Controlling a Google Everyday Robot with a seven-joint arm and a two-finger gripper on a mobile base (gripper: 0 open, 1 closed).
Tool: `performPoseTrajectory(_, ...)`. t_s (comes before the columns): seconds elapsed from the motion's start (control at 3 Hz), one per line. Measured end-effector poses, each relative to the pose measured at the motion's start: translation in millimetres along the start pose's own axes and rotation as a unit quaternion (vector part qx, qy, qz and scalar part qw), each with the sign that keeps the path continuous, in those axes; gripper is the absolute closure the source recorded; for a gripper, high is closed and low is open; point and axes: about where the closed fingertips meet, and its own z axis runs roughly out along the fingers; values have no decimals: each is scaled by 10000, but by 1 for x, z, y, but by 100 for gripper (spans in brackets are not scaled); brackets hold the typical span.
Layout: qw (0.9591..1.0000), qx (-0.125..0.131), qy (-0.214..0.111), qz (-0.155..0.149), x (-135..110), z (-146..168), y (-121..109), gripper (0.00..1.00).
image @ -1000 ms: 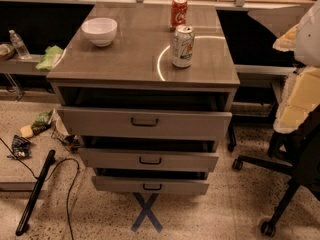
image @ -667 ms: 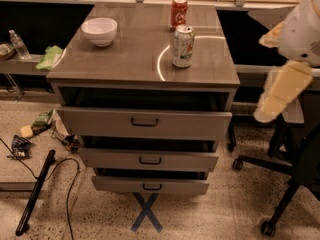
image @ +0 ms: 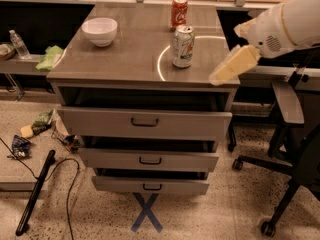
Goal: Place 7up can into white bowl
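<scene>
Silvery-white, green-lettered 7up can (image: 183,46), white bowl (image: 100,30), red cola can (image: 179,13), grey table (image: 125,59); cream gripper (image: 222,74) at right edge.

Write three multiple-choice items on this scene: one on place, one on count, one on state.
1. The 7up can stands: A on the cabinet top, nearer the camera than the red can; B in a drawer; C on the floor.
2. Cans on the top: A one; B two; C three.
3. The drawers are: A all shut; B only the top one out; C all three pulled partly out.
Key: A, it stands upright there, the pincer to its right, apart from it, the white bowl far left; B, one silvery, one red; C, each front juts forward.
</scene>
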Motion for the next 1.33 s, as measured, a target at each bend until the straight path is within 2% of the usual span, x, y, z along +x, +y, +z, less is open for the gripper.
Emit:
performPoseTrajectory(0.33, 9977, 371, -456, 345, 1, 37, -34, 0)
performPoseTrajectory(0.67, 9932, 822, -723, 387, -10, 38, -59, 0)
performPoseTrajectory(1.0, 9932, 819, -729, 404, -10, 40, -59, 0)
performPoseTrajectory(1.33, 9910, 729, -961, 575, -20, 62, -70, 0)
